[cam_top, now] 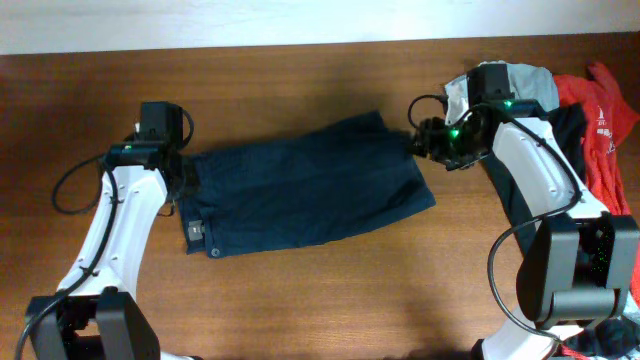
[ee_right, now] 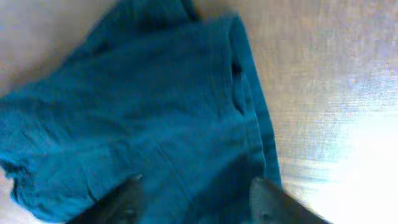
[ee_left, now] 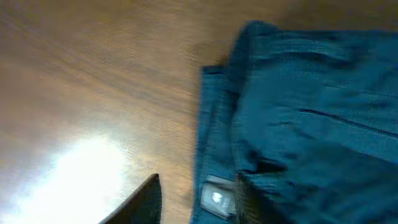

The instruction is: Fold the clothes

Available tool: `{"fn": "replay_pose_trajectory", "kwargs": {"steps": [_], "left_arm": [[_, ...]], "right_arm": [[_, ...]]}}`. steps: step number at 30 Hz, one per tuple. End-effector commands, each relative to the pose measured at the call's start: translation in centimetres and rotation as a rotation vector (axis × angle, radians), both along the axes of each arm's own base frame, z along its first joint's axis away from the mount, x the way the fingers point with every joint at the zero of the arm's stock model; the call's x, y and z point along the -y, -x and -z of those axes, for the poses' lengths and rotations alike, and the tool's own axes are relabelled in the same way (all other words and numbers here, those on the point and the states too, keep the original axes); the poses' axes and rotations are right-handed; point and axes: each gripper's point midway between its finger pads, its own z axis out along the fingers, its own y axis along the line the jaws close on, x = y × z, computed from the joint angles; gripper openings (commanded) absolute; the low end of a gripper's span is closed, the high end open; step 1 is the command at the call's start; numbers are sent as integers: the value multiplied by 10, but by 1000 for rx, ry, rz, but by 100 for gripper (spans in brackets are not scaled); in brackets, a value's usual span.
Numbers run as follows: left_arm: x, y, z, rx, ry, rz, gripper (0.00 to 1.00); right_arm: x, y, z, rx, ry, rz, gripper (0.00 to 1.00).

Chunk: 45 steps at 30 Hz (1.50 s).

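right end effector [ee_right: 196, 183] over rumpled shorts [ee_right: 124, 112]

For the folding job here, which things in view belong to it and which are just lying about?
Belongs to the job:
- dark navy-blue cloth shorts, spread flat mid-table
- left gripper at its waistband end, right gripper at its leg end, both open

Just lying about:
- red cloth shirt at the right edge
- grey-and-white garment, crumpled, top right
- black garment beside the red shirt
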Motion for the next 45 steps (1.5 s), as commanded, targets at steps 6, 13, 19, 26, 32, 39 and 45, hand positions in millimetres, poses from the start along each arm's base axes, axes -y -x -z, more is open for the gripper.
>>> {"fn": "replay_pose_trajectory", "kwargs": {"steps": [6,13,19,26,32,39,45], "left_arm": [[68,-10,29,-70,163,400,0],[86,11,85,-249,179,440,1],[88,21,118,-350,187,441,1],[86,27,131,-394,184,436,1],[85,18,119,-362,173,425,1],[95,-40,17,-30,148,461,0],[137,-47,16,25,286,687,1]], "right_arm": [[-39,20,31,-43,12,-104,4],[-65,20,81,-123,50,-53,5],[-79,-57,92,141,-17,15,5],[-73,-129,40,506,-73,53,6],[-40,-116,36,414,-165,57,17],[-38,-73,-6,299,-422,-35,16],[-74,-4,26,36,-380,-167,13]]}}
